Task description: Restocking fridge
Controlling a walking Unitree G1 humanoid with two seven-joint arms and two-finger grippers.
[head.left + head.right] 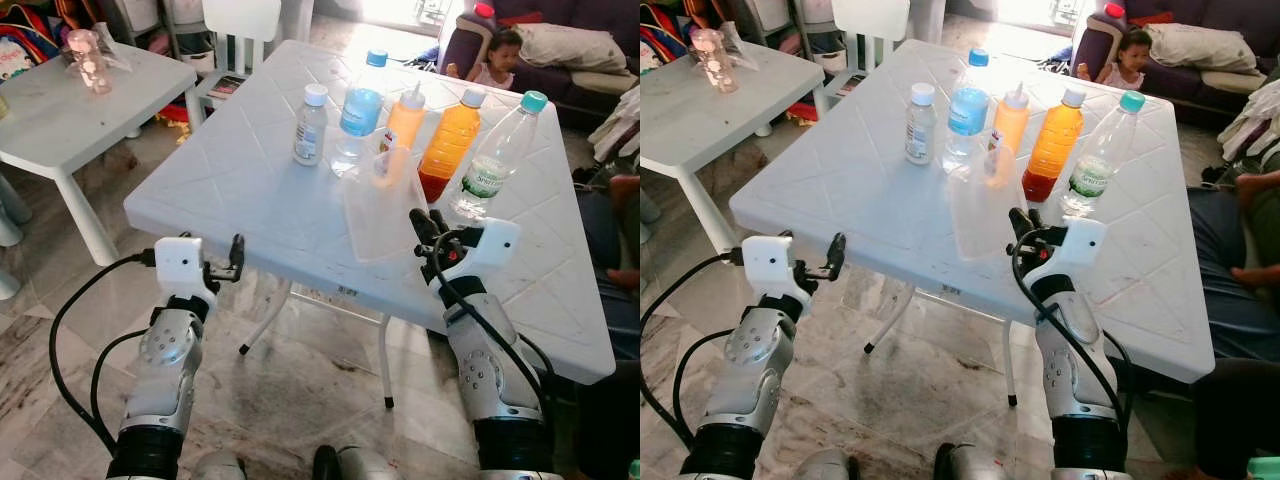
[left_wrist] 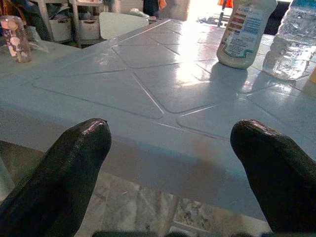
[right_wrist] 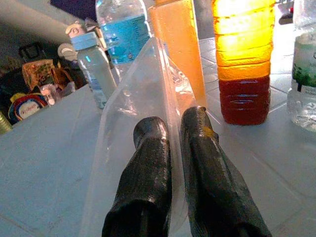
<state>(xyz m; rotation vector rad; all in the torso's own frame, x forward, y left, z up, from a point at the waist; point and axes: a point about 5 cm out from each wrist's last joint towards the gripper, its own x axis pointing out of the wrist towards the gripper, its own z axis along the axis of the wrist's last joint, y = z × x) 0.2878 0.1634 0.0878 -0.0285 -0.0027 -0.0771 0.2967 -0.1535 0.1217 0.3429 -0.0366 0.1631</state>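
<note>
**Robot holds a clear container by the drinks table**

On the left, the left gripper (image 1: 236, 258) waits just off the near edge of the big white table (image 1: 230, 180). Its two black fingers are spread wide and hold nothing. Further left stands a small white table (image 1: 50, 120) with a little jar (image 1: 88, 60) on it.

In the middle of the big table stand five bottles in a row. From left to right they are: a small bottle with a white cap (image 1: 310, 124), a water bottle with a blue label (image 1: 358, 112), a squeeze bottle with orange sauce (image 1: 402, 128), an orange juice bottle (image 1: 450, 146), and a clear bottle with a green cap (image 1: 495, 155). Just in front of them stands a clear plastic container.

On the right, the right gripper (image 1: 427, 232) has its fingers pinched tight on the near edge of the container, so one gripper is busy and one is free.

I think the robot is getting the drinks ready to carry to the fridge. No bottle looks to be in the container yet. Next, the free left gripper probably needs to pick up a bottle. The container is stiff but held only at its edge, so it could slip.

A child (image 1: 497, 58) sits on a sofa behind the table.
</note>
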